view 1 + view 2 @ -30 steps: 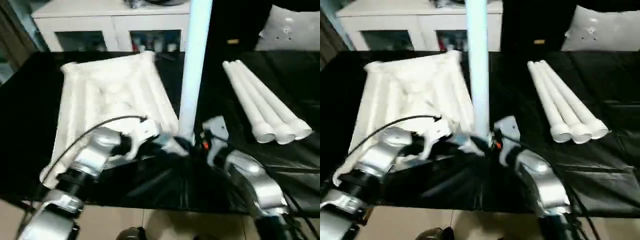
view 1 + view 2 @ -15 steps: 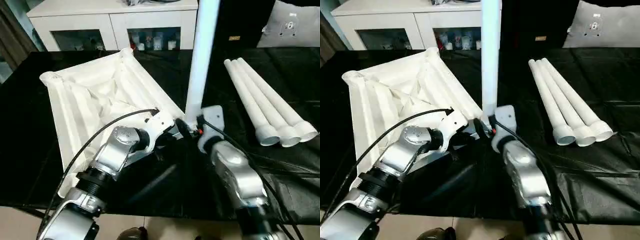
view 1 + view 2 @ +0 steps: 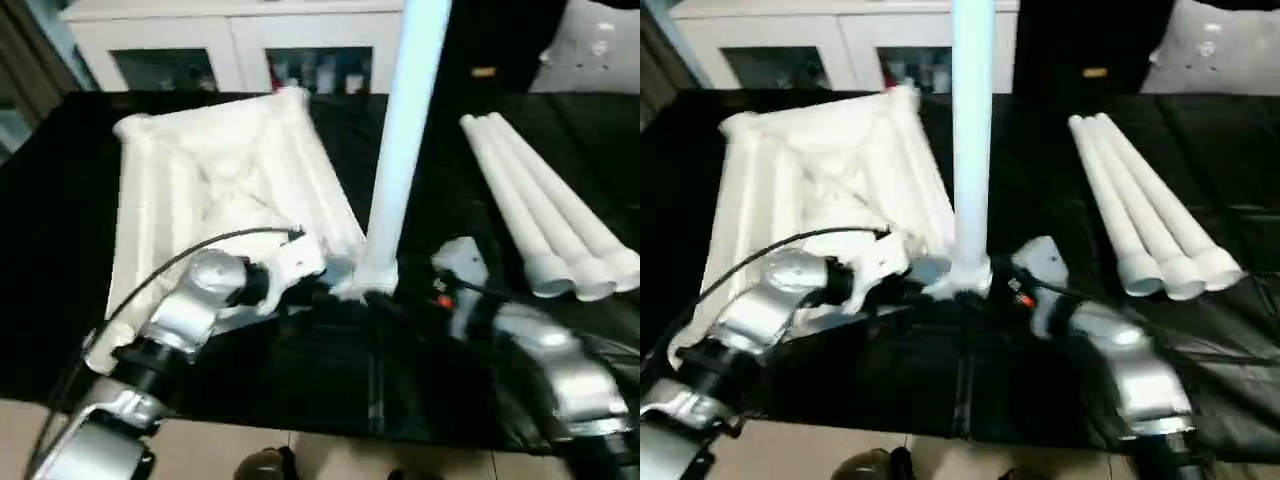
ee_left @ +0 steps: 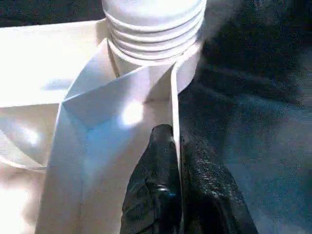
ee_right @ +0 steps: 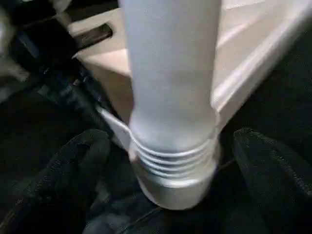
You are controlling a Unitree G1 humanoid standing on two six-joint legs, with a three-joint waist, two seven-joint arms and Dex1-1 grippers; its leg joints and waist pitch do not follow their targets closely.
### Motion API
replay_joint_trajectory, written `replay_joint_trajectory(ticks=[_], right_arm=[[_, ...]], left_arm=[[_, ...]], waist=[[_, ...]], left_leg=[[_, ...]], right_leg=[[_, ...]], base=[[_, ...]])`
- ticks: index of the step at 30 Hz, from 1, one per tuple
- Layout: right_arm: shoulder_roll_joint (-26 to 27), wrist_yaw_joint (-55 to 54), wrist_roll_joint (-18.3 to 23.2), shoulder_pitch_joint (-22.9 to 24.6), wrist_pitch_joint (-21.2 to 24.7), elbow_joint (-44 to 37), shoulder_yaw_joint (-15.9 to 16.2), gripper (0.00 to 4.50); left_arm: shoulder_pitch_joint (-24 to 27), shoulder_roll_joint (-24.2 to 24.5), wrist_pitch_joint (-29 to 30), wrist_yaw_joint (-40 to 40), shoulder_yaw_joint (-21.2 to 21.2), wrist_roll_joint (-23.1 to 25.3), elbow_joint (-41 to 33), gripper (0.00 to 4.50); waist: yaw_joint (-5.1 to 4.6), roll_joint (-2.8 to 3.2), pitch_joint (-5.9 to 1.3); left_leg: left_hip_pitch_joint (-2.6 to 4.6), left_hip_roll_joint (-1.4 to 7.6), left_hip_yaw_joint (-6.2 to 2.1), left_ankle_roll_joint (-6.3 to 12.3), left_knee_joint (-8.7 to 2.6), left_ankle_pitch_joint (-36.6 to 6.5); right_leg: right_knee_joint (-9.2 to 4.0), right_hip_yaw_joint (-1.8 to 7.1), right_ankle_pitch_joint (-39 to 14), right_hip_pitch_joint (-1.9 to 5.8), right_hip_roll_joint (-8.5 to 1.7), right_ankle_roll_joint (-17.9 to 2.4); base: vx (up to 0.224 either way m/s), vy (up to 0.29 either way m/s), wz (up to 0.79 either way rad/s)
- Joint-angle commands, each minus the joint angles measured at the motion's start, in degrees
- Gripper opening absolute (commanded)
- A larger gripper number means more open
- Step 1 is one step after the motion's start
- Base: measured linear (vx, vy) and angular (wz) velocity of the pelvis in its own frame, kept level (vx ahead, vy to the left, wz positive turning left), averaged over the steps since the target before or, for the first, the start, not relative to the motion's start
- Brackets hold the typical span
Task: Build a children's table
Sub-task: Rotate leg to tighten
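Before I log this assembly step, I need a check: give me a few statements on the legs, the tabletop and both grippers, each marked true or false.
1. One leg stands upright in a corner socket of the tabletop. True.
2. Two spare legs lie on the mat. False: three spare legs lie there.
3. The left gripper pinches the tabletop's edge. True.
4. The right gripper clamps the upright leg. False: its fingers stand apart from it.
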Motion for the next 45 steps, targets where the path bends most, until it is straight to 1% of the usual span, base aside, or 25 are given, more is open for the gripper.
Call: replay_joint_trajectory(ticks=[1,4,6,7,8,10,11,12,16,18,21,24,30,33,34,35,36,37,38,39,40,41,42,44,45], right_arm=[[-0.8,4.0,0.6,-1.1,-1.1,0.8,1.5,4.40],[-3.3,9.3,0.2,-3.6,-2.5,3.7,3.5,4.40],[-3.8,12.0,0.4,-5.3,-3.2,5.5,4.4,4.40],[-4.1,13.5,0.7,-6.1,-3.6,6.6,4.9,4.24],[-4.1,14.4,0.7,-6.9,-4.1,7.7,5.2,4.13],[-3.8,16.5,0.7,-8.3,-4.9,9.5,5.7,4.13],[-3.7,17.2,0.6,-8.8,-4.9,10.1,5.9,4.01],[-3.6,17.7,0.6,-9.0,-4.9,10.3,6.1,3.79],[-3.5,19.4,1.1,-9.8,-5.1,11.4,7.1,3.58],[-3.5,20.7,1.4,-10.1,-5.2,11.7,7.9,3.27],[-3.0,22.1,1.3,-10.5,-5.7,13.0,8.3,3.17],[-2.8,22.5,1.4,-10.7,-5.8,13.4,8.4,2.86],[-1.9,22.5,3.2,-8.1,-3.1,9.9,8.7,2.74],[0.7,17.7,4.7,-5.0,1.4,5.4,8.2,2.74],[2.0,14.7,4.1,-4.2,2.5,4.3,8.2,2.74],[2.4,13.9,3.9,-4.1,2.8,4.0,8.3,2.74],[5.2,7.9,1.6,-3.3,4.1,2.9,8.7,2.73],[7.2,4.0,0.3,-2.9,5.3,2.5,9.0,2.73],[7.9,2.7,-0.2,-2.8,5.7,2.4,9.0,2.73],[10.7,-1.8,-1.2,-2.8,6.9,2.5,8.8,2.73],[13.4,-6.0,-1.7,-3.0,8.6,2.8,8.1,2.72],[16.3,-10.6,-2.1,-3.6,10.5,3.5,7.4,2.72],[18.1,-13.5,-3.0,-4.0,11.5,4.2,7.0,2.72],[21.0,-19.1,-5.5,-5.2,12.2,6.0,6.7,2.72],[22.8,-23.0,-7.0,-6.2,12.6,7.6,6.5,2.72]], left_arm=[[-0.1,0.0,-2.0,-3.5,-1.5,-1.7,-0.7,0.00],[-0.5,1.3,-4.0,-7.8,-2.5,-2.6,0.2,0.00],[-0.9,2.0,-5.5,-10.0,-3.1,-2.8,1.0,0.00],[-1.2,2.3,-6.4,-11.1,-3.3,-2.7,1.6,0.00],[-1.5,2.5,-7.2,-11.9,-3.5,-2.6,2.1,0.00],[-1.9,2.9,-8.2,-13.7,-4.0,-2.4,3.0,0.00],[-2.2,2.9,-8.5,-13.9,-4.1,-2.2,3.4,0.00],[-2.3,3.0,-8.8,-13.9,-4.2,-2.0,3.6,0.00],[-2.8,3.1,-9.7,-14.2,-4.4,-1.6,4.4,0.00],[-3.1,3.1,-10.3,-14.4,-4.5,-1.5,4.9,0.00],[-3.4,3.0,-11.1,-14.9,-4.5,-1.6,5.6,0.00],[-3.4,3.0,-11.3,-15.0,-4.5,-1.6,5.9,0.00],[-3.0,2.8,-10.6,-13.9,-4.0,-2.2,6.1,0.00],[-2.2,1.2,-6.9,-9.2,-2.2,-2.5,4.8,0.00],[-2.1,0.4,-5.2,-7.0,-1.7,-2.3,4.4,0.00],[-2.0,0.2,-4.8,-6.5,-1.6,-2.2,4.3,0.00],[-1.8,-1.2,-1.9,-3.4,-1.0,-2.1,3.4,0.00],[-1.7,-2.3,-0.1,-1.5,-0.5,-2.2,2.8,0.00],[-1.7,-2.6,0.5,-1.0,-0.3,-2.2,2.7,0.00],[-1.5,-3.7,2.5,0.9,0.0,-2.2,1.9,0.00],[-1.4,-4.4,3.7,1.9,0.1,-2.2,1.4,0.00],[-1.6,-5.9,5.7,4.7,0.5,-1.7,1.0,0.00],[-1.7,-7.0,7.0,7.0,0.9,-1.3,0.9,0.00],[-2.4,-9.6,10.0,12.4,1.9,-0.3,1.1,0.00],[-3.2,-11.8,12.0,17.2,3.0,0.6,1.6,0.00]], waist=[[0.06,-1.32,-3.74],[0.60,-1.35,-3.49],[0.79,-1.38,-3.32],[0.81,-1.71,-3.26],[0.92,-1.58,-3.22],[1.14,-1.68,-3.29],[1.21,-1.68,-3.31],[1.34,-1.91,-3.30],[1.62,-1.82,-3.43],[1.70,-1.89,-3.36],[1.79,-1.85,-3.27],[1.78,-1.86,-3.30],[1.82,-1.85,-3.22],[1.94,-1.87,-3.04],[1.90,-2.07,-2.90],[1.73,-2.03,-2.75],[1.46,-2.08,-2.57],[1.31,-2.01,-2.35],[1.14,-1.94,-2.03],[0.65,-2.00,-1.84],[0.05,-2.01,-1.51],[-0.28,-2.22,-1.48],[-0.93,-2.10,-1.20],[-1.44,-2.40,-1.23],[-1.42,-2.33,-1.33]], left_leg=[[1.36,3.75,-1.18,7.58,-2.78,-8.0],[1.50,3.70,-1.12,6.71,-2.76,-9.9],[1.59,3.79,-1.10,6.03,-2.84,-11.0],[1.60,3.74,-1.04,6.12,-2.76,-11.0],[1.55,3.73,-1.07,5.91,-2.86,-11.0],[1.63,3.81,-1.07,5.79,-2.76,-10.7],[1.56,3.85,-1.10,5.83,-2.76,-10.3],[1.56,3.91,-1.11,6.04,-2.75,-9.8],[1.56,3.82,-1.14,6.84,-2.51,-8.3],[1.55,3.83,-1.12,6.90,-2.51,-8.7],[1.54,3.90,-1.17,6.50,-2.61,-9.5],[1.54,3.90,-1.19,6.47,-2.61,-9.3],[1.56,3.94,-1.20,6.61,-2.67,-9.4],[1.60,4.10,-1.27,6.33,-2.92,-10.0],[1.68,4.10,-1.24,5.75,-3.15,-10.7],[1.63,4.08,-1.29,5.33,-3.29,-11.4],[1.71,3.93,-1.28,4.14,-3.55,-13.4],[1.75,3.89,-1.29,3.39,-3.69,-14.3],[1.95,3.83,-1.41,1.75,-4.02,-16.8],[1.91,3.70,-1.73,0.16,-4.37,-19.3],[2.03,3.58,-1.89,-1.32,-4.81,-21.8],[2.20,3.49,-2.07,-1.83,-4.93,-22.9],[2.26,3.43,-2.32,-2.98,-5.22,-24.8],[2.51,3.34,-2.56,-3.43,-5.21,-25.6],[2.65,3.32,-2.49,-3.37,-5.16,-25.6]], right_leg=[[-3.08,2.59,1.8,2.33,-4.50,-14.5],[-3.26,2.66,-2.4,2.13,-4.62,-14.9],[-3.45,2.81,-4.6,2.02,-4.73,-14.5],[-3.51,2.85,-4.9,1.98,-4.75,-14.4],[-3.52,2.83,-6.0,2.03,-4.80,-14.4],[-3.37,2.82,-5.7,1.95,-4.76,-14.6],[-3.26,2.82,-5.3,2.00,-4.76,-14.6],[-3.16,2.81,-4.4,1.97,-4.73,-14.7],[-2.75,2.71,-1.6,1.94,-4.64,-15.4],[-2.81,2.70,-1.8,1.94,-4.68,-15.6],[-2.87,2.71,-2.8,1.99,-4.77,-15.7],[-2.83,2.71,-2.6,2.03,-4.75,-15.7],[-2.85,2.73,-2.5,2.00,-4.74,-15.8],[-2.95,2.82,-3.5,1.94,-4.80,-15.6],[-3.14,2.87,-5.0,1.82,-4.69,-15.1],[-3.18,2.91,-6.2,1.80,-4.77,-15.0],[-3.61,2.92,-10.0,1.77,-4.90,-14.4],[-3.79,3.01,-12.0,1.61,-4.91,-14.1],[-4.36,3.12,-17.1,1.41,-5.10,-12.9],[-4.68,3.09,-21.8,1.60,-5.34,-11.4],[-5.06,3.11,-25.6,1.34,-5.23,-10.0],[-5.35,3.08,-27.5,1.35,-5.39,-9.4],[-5.57,3.07,-30.3,1.18,-5.35,-8.4],[-6.05,3.13,-32.3,1.09,-5.51,-6.9],[-6.13,3.23,-32.5,1.00,-5.47,-6.6]], base=[[0.000,0.000,0.00],[0.000,0.000,0.00],[0.000,0.000,0.00],[0.000,0.000,0.00],[0.000,0.000,0.00],[0.000,0.000,0.00],[0.000,0.000,0.00],[0.000,0.000,0.00],[0.000,0.000,0.00],[0.000,0.000,0.00],[0.000,0.000,0.00],[0.000,0.000,0.00],[0.000,0.000,0.00],[0.000,0.000,0.00],[0.000,0.000,0.00],[0.000,0.000,0.00],[0.000,0.000,0.00],[0.000,0.000,0.00],[0.000,0.000,0.00],[0.000,0.000,0.00],[0.000,0.000,0.00],[0.000,0.000,0.00],[0.000,0.000,0.00],[0.000,0.000,0.00],[0.000,0.000,0.00]])
